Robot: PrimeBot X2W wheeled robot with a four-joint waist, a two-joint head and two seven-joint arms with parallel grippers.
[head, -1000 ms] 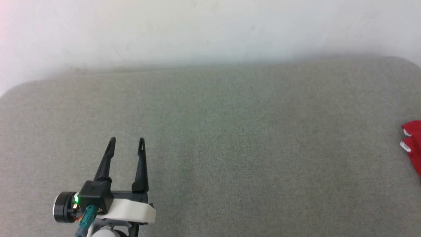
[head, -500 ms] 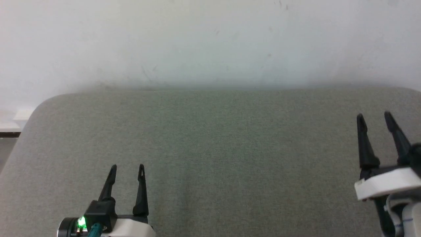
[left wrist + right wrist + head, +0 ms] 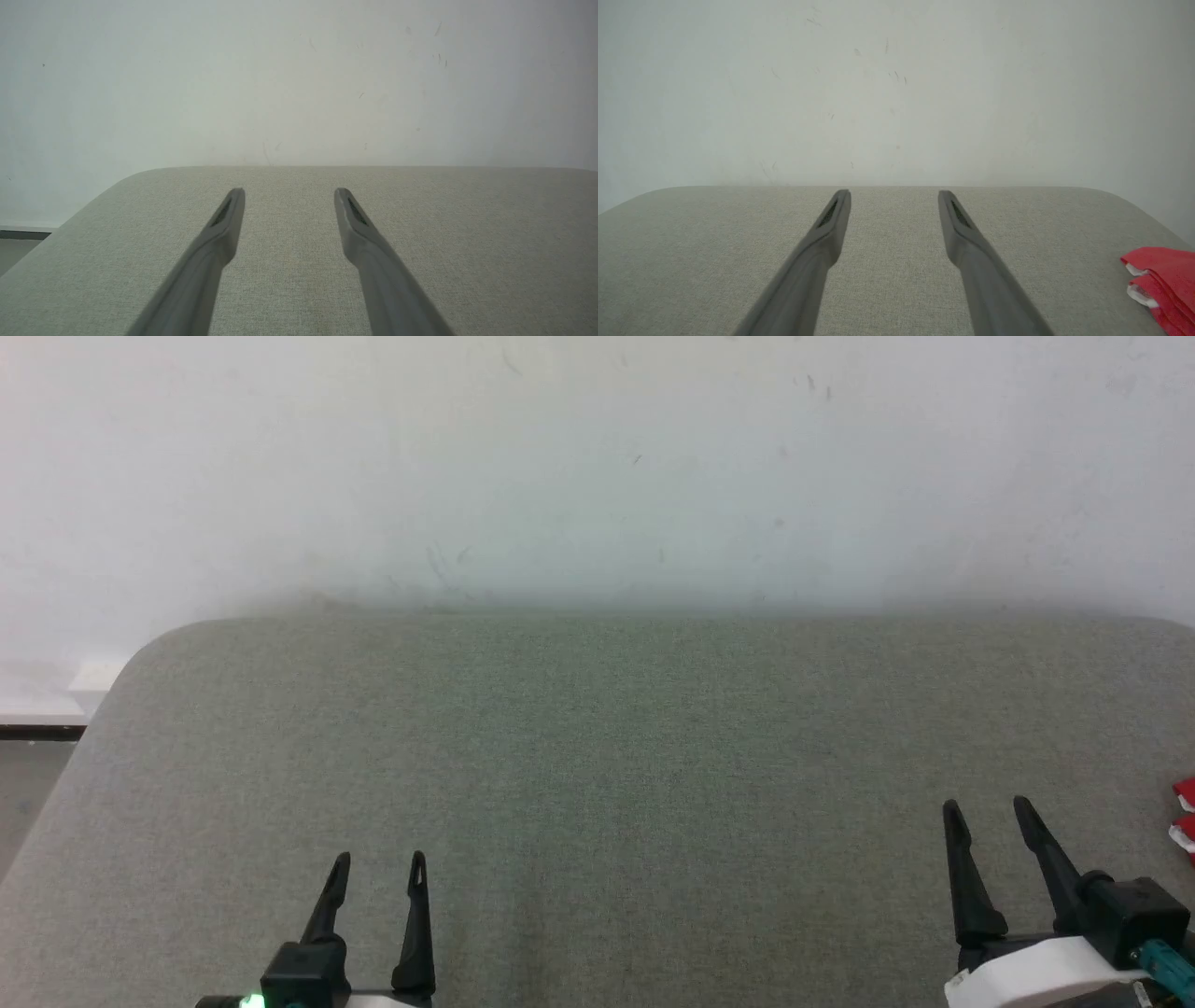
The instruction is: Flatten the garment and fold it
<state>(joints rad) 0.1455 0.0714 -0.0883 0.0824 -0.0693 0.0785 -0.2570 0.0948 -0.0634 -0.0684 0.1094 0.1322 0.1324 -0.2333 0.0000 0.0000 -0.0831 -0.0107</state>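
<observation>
A folded corner of the red garment [image 3: 1186, 814] with white trim peeks in at the right edge of the head view, on the grey padded surface [image 3: 597, 756]. In the right wrist view the garment [image 3: 1164, 280] lies at the lower right, right of my fingers and apart from them. My right gripper [image 3: 988, 807] hovers open at the lower right, nothing between its fingers. My left gripper [image 3: 380, 861] is open at the lower left, far from the garment. Most of the garment is out of view.
A white wall [image 3: 597, 467] rises directly behind the padded surface. The surface's rounded left corner [image 3: 159, 644] drops off to a pale floor with a dark strip [image 3: 37, 733].
The head camera has tilted up and swung, so the wall takes more of the picture. The right gripper came into view and now sits lower and further left. The garment shows again at the right edge.
</observation>
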